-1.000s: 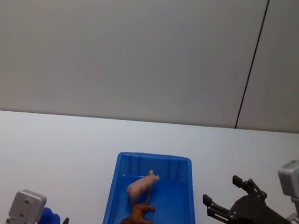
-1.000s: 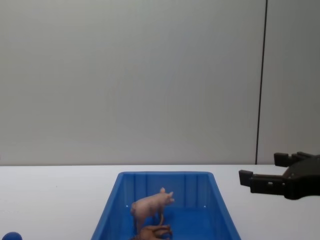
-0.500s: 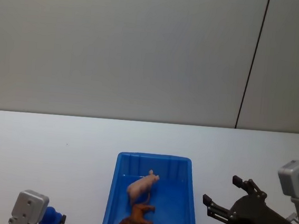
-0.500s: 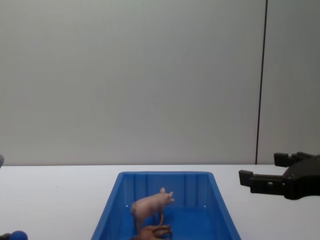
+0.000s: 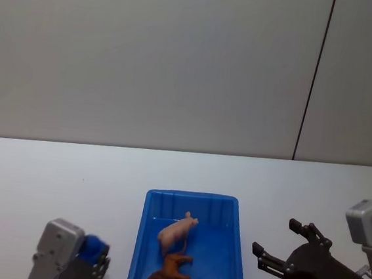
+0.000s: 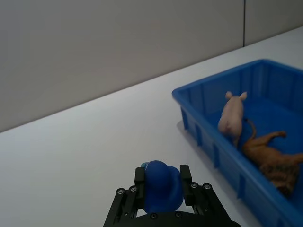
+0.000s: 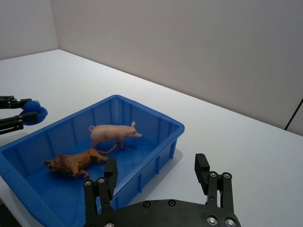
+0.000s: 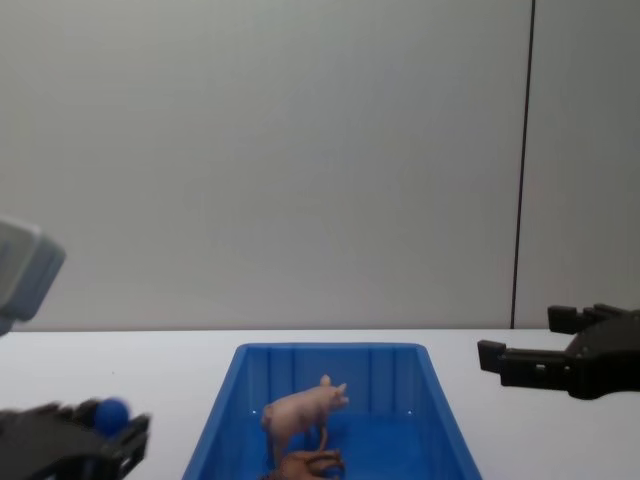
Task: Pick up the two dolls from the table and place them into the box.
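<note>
Both dolls are inside the blue box: the pale pink pig stands at its middle, the brown lion lies by its near end. They show again in the chest view, pig above lion, with the box around them. My left gripper hangs just left of the box, shut on a small dark blue ball. The left wrist view has that ball between my left gripper's fingers. My right gripper hovers right of the box, open and empty.
The white table stretches wide to the left, right and behind the box. A grey wall with a dark vertical seam stands behind it. In the right wrist view my left gripper and the ball sit beyond the box.
My left gripper has risen and moved right toward the box, carrying the blue ball. The right gripper, the box and both dolls have stayed put.
</note>
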### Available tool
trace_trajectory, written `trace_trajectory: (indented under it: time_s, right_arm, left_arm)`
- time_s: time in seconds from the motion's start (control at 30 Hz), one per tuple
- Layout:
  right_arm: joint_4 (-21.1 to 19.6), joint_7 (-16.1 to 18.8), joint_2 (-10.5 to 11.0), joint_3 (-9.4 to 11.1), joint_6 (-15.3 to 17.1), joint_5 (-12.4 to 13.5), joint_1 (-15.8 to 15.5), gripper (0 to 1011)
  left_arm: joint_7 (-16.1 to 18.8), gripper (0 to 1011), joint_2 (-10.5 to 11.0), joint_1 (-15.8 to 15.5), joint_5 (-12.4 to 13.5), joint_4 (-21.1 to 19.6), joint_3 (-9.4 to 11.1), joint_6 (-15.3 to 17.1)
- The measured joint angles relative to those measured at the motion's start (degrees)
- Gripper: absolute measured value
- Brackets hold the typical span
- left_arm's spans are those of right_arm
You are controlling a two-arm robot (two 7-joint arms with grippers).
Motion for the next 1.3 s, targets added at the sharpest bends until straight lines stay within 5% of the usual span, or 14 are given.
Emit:
trace_trajectory:
  time_s: [0.5, 1.17, 1.3]
  right_arm:
    - [0.00, 0.00, 0.00, 0.00, 0.00, 0.00, 0.00, 1001]
    - [0.00, 0.00, 0.00, 0.00, 0.00, 0.00, 0.00, 1001]
    - [0.00, 0.00, 0.00, 0.00, 0.00, 0.00, 0.00, 1001]
  left_arm:
    - [-9.48, 357, -6.59, -6.85, 5.42, 1.54, 2.08, -3.68]
    - [-17.20, 1000, -12.30, -12.50, 7.78, 5.10, 3.80, -4.62]
    - [-17.72, 1001, -12.62, -12.89, 7.69, 5.33, 3.80, -4.85]
